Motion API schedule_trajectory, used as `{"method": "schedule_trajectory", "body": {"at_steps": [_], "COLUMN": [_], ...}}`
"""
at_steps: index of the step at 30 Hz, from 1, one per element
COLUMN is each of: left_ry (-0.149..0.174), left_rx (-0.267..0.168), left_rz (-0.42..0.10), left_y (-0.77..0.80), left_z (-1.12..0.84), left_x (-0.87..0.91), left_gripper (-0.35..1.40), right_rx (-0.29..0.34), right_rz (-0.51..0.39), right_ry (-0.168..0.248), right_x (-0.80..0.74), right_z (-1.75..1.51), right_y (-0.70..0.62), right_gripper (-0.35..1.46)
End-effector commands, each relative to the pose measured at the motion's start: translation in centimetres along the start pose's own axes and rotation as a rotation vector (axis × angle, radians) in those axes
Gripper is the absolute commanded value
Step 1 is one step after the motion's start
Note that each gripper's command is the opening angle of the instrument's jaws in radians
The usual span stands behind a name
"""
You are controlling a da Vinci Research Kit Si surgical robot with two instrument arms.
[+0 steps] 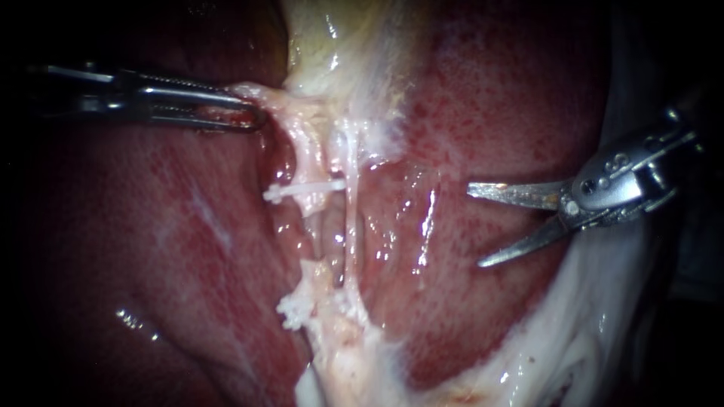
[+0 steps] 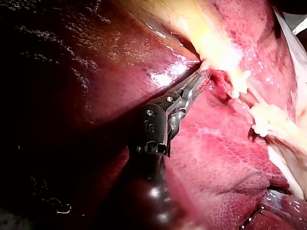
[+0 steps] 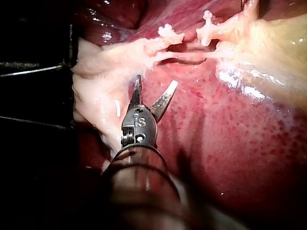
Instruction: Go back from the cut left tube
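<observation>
Endoscope: cut left tube (image 1: 313,207) at centre, ends parted, clip (image 1: 302,190) on the 12 o'clock stump. At 3 o'clock, right instrument (image 1: 473,226): blades wide apart, empty, well clear. At 10 o'clock, left instrument (image 1: 253,117) clamps pale tissue (image 1: 256,93).
Left wrist: left instrument (image 2: 196,84) jaws pinch tissue.
Right wrist: tube stumps (image 3: 168,31) lie ahead of the parted blades.
Retreat looks nearly done; next, draw straight back.

Left tool (image 2: 199,81) tips sunk in pale tissue (image 2: 218,55), perhaps gripping it; shaft lost in dark.
</observation>
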Motion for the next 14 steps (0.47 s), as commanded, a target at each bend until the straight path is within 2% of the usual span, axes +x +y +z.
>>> {"method": "schedule_trajectory", "body": {"at_steps": [1,14], "left_ry": [-0.003,-0.004], "left_rx": [0.002,0.000], "left_rz": [0.000,0.000], "left_y": [-0.01,-0.03], "left_z": [0.01,-0.01], "left_x": [0.00,0.00], "left_gripper": [-0.35,-0.35], "right_rx": [0.001,0.001], "right_rz": [0.000,-0.001], "right_ry": [0.000,0.000], "right_x": [-0.01,-0.01], "right_z": [0.01,0.00], "right_y": [0.00,0.00], "right_gripper": [1.41,1.41]}}
